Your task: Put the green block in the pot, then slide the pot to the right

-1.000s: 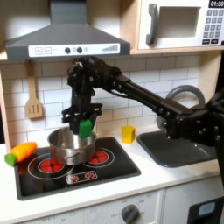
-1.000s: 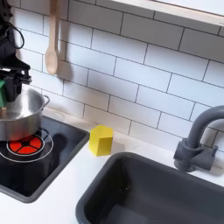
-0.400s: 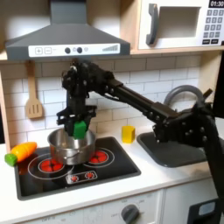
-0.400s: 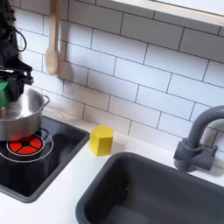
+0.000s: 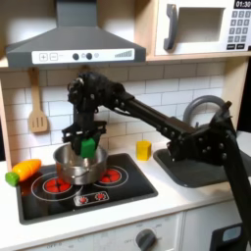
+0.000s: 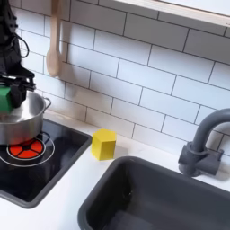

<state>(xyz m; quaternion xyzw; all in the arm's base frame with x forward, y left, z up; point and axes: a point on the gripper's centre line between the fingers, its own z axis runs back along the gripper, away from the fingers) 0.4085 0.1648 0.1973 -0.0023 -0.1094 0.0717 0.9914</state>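
Green block held over the pot, not yet released.

The first step is judged to be in hand: the green block [image 5: 88,145] is clamped between the narrowed jaws of the gripper [image 5: 86,143], above the open mouth of the pot [image 5: 75,168], toward its 12 o'clock rim in the first exterior view. The pot is seated on the stove [image 5: 127,188] burner, with the carrot [image 5: 24,171] at its 9 o'clock and the yellow block [image 5: 144,150] at its 3 o'clock on the worktop [image 5: 186,199]. A short descent and a release are called for next, after which the pot's rim would need to be pushed sideways.
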